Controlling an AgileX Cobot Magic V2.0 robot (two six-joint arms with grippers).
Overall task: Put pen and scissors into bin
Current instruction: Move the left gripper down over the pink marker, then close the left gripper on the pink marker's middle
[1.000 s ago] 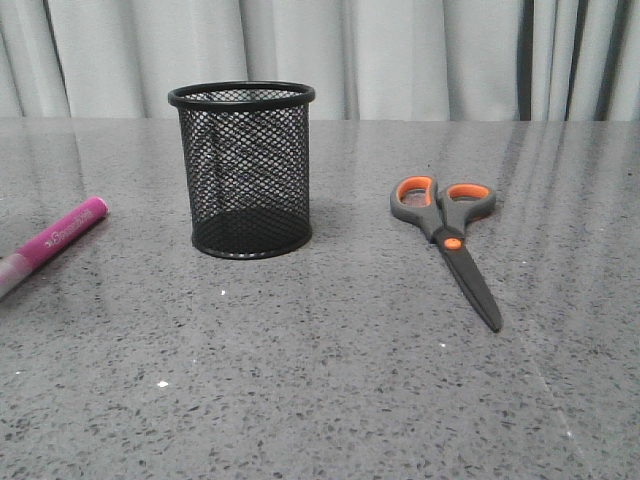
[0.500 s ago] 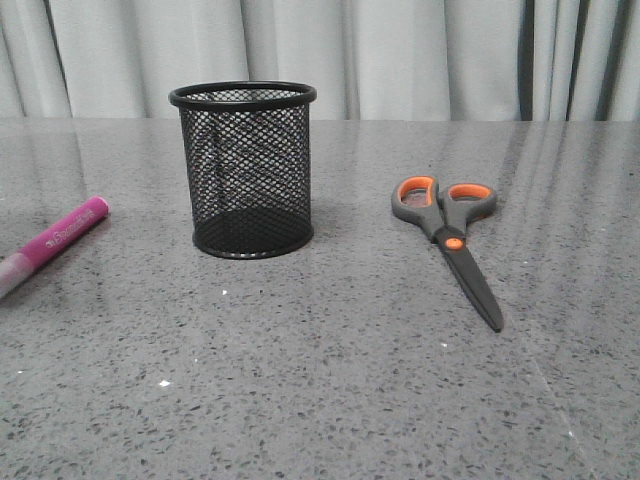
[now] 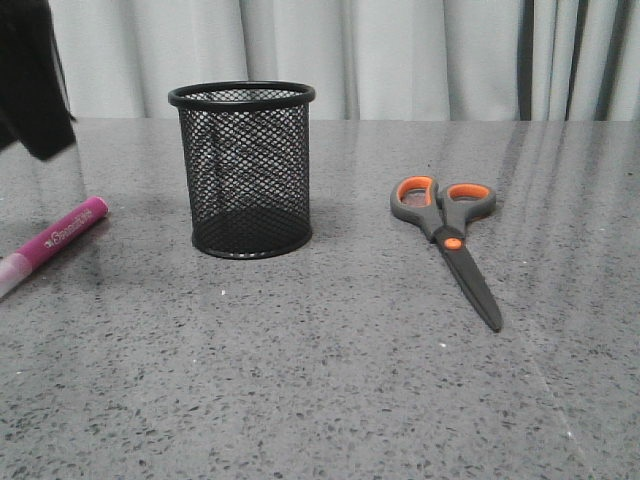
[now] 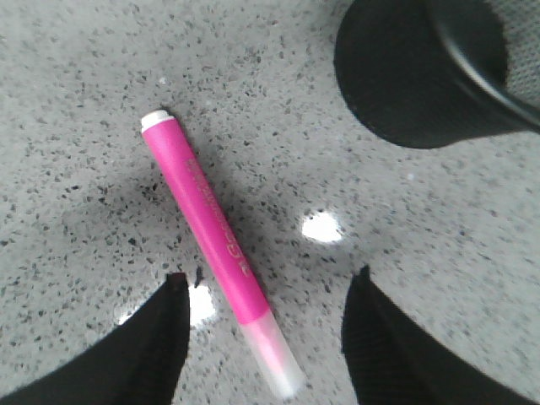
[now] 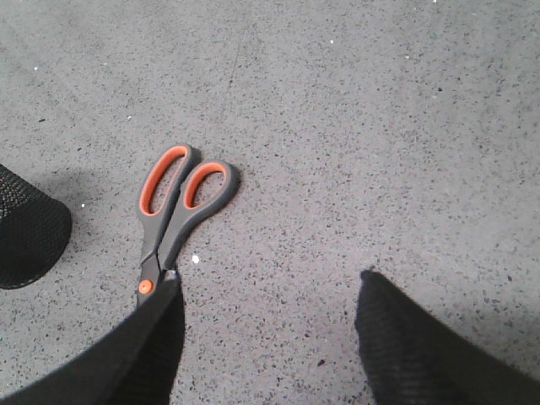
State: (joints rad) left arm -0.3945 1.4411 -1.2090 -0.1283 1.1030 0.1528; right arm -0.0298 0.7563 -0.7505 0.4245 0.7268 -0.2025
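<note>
The magenta pen lies flat at the table's left edge, pale cap end toward me. My left gripper hangs open above it; the pen runs between the two fingers without touching them. The black mesh bin stands upright left of centre, with nothing visible through its mesh. The scissors lie closed to its right, handles away from me. My right gripper is open above the table beside the scissors, and one finger hides the blades.
Part of my left arm shows dark at the front view's top left. The bin's base lies near the left gripper, and its side edges the right wrist view. Grey curtains hang behind the speckled table.
My left arm has come into the front view at the top left, above the pen. The pen, bin and scissors have not moved.
</note>
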